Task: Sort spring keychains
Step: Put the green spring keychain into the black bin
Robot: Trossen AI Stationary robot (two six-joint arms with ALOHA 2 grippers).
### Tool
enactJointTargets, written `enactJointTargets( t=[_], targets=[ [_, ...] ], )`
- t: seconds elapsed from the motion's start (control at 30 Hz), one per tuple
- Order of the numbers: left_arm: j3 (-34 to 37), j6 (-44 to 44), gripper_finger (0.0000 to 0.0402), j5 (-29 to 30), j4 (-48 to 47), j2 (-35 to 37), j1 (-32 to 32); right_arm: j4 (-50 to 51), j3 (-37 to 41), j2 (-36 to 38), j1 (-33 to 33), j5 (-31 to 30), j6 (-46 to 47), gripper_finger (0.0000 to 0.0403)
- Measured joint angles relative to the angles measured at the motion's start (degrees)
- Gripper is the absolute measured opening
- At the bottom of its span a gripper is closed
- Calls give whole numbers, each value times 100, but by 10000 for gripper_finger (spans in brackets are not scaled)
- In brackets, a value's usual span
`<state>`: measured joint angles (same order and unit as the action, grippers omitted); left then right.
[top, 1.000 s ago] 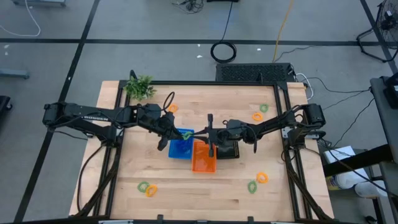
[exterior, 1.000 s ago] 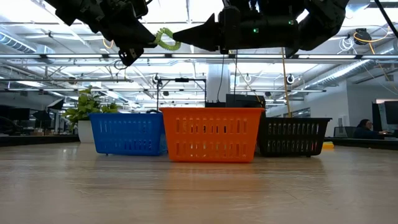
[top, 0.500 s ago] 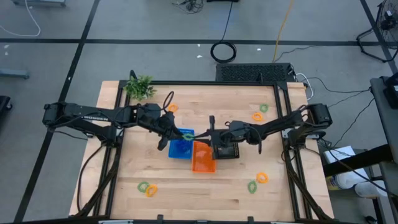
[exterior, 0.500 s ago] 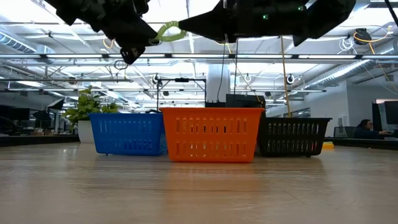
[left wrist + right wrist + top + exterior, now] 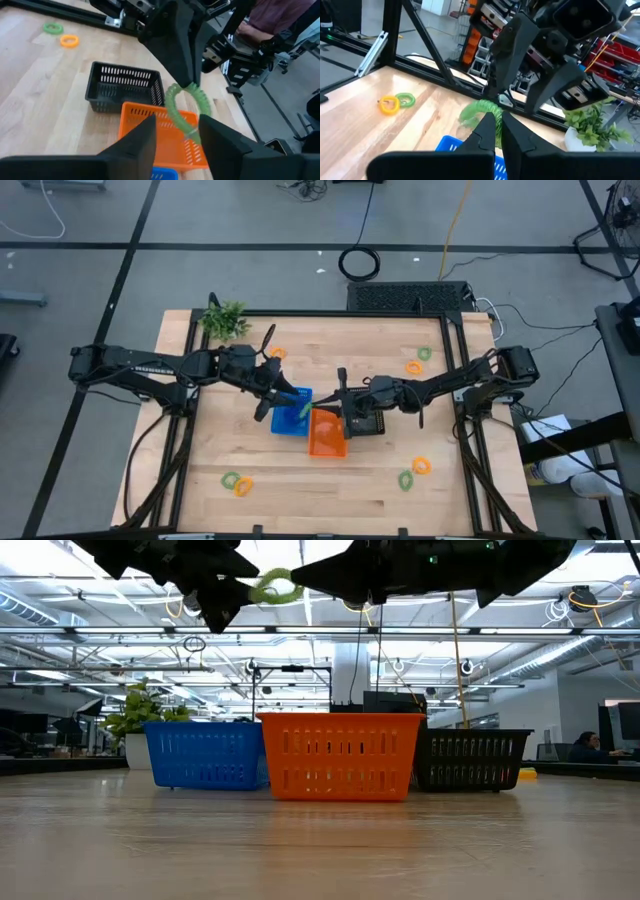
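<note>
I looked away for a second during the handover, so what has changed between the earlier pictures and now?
The left gripper has opened its fingers and let go of the green spring keychain, which the right gripper now holds shut above the baskets. The keychain has risen slightly. The blue basket, orange basket, black basket and the loose keychains on the table have stayed put.

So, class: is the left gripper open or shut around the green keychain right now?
Open. The left gripper has its fingers spread either side of the green keychain, which the shut right gripper pinches.
</note>
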<state>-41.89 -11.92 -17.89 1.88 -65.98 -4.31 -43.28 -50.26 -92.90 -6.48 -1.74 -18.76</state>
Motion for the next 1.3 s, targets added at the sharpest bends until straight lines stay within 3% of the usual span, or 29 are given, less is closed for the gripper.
enactJointTargets(
  t=[0.23, 0.43, 0.67, 0.93, 1.07, 1.3],
  targets=[
    [0, 193, 239, 3, 138, 0, -3, 118, 0, 13, 0, -153, -8, 0],
    [0, 299, 273, 51, 123, 0, -127, 1000, -5, 497, -8, -157, 407, 0],
    [0, 321, 277, 55, 128, 0, -243, 2480, 0, 1415, -160, -203, 988, 0],
    [0, 278, 274, 53, 134, 0, -243, 4257, 0, 2324, -442, -1248, 1810, 0],
    [0, 282, 274, 53, 134, 0, -243, 4990, 0, 2536, -524, -1638, 2353, 0],
    [0, 275, 274, 53, 136, 0, -243, 5640, 0, 2570, -527, -1644, 3019, 0]
  ],
)
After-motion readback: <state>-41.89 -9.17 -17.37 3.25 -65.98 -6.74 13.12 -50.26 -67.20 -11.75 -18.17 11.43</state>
